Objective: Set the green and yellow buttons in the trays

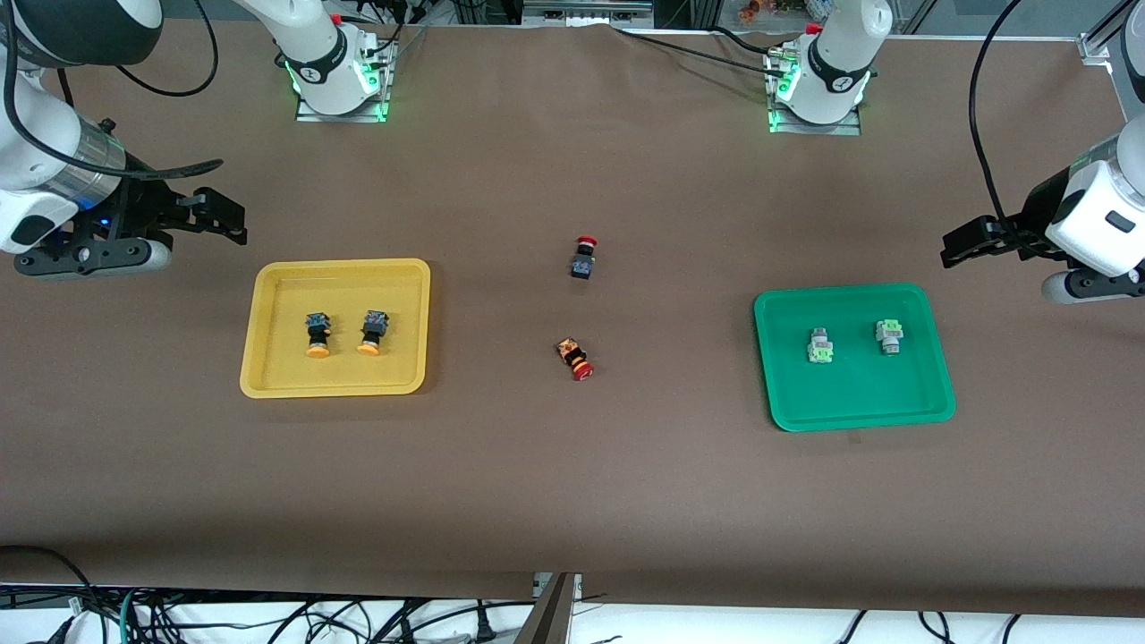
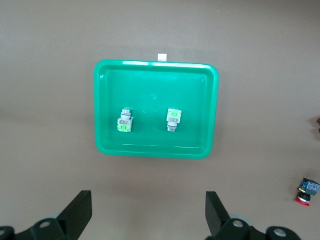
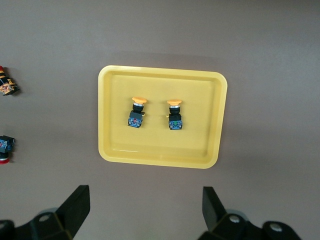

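Both arms parked high at their own ends of the worktop [image 1: 572, 501], waiting.

Left end effector [image 1: 962, 246]: up over bare worktop at the left arm's end, just off the green tray's [image 1: 930, 394] 1 o'clock corner in the front view. Fingers [image 2: 80, 212] spread wide, nothing between them.

Right end effector [image 1: 215, 219]: up over bare worktop at the right arm's end, off the yellow tray's [image 1: 335, 386] 11 o'clock corner. Fingers [image 3: 77, 205] also fully apart, empty.

Yellow tray: two orange-yellow buttons lying side by side in the middle, not touching: one [image 1: 318, 334] toward the right arm's end, the other [image 1: 372, 332] beside it. Round caps point to 6 o'clock in the front view.

Green tray: two pale-green buttons, well apart. One [image 1: 820, 345] on each side of tray centre, nearly level in the front view.

Mid-worktop between the trays: two red-capped switches. One [image 1: 583, 258] is farther from the front camera, cap toward 12 o'clock. The other [image 1: 575, 358] is nearer, lying tilted, cap toward 5 o'clock.
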Robot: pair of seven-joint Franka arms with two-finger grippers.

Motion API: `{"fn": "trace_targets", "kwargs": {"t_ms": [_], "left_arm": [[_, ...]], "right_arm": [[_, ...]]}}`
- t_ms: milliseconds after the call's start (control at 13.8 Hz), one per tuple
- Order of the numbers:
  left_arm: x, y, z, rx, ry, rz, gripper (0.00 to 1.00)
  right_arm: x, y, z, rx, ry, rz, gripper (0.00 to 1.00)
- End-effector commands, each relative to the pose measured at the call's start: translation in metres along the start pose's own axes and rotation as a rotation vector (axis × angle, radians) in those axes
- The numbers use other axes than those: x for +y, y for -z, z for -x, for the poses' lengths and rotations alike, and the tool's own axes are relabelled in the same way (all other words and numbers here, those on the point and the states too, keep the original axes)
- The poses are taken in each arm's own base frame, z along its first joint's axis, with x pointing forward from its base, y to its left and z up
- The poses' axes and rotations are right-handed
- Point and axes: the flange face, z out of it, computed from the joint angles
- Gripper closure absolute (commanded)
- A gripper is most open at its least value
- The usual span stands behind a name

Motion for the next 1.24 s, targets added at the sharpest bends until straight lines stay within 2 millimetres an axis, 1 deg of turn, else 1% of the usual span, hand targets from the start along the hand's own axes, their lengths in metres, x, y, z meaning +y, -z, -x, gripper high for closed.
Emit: {"fn": "trace_targets", "kwargs": {"t_ms": [0, 218, 654, 1163], "left_arm": [[-0.0011, 0.0058, -0.0042, 0.007, -0.014, 0.009, 0.00], [-0.0018, 0.0058, -0.0044, 0.006, -0.013, 0.011, 0.00], [-0.0016, 0.0058, -0.0043, 0.006, -0.013, 0.013, 0.00], [-0.0014, 0.0049, -0.0048, 0.004, -0.013, 0.014, 0.00]], "right_arm": [[-0.0006, 0.0073, -0.0044, 0.019, 0.005, 0.016, 0.01], [-0.0015, 0.0080, -0.0052, 0.027, 0.006, 0.016, 0.01], [-0.0065, 0.0031, -0.0034, 0.007, 0.021, 0.018, 0.01], [-0.0064, 0.0005, -0.0028, -0.003, 0.024, 0.019, 0.01]]}}
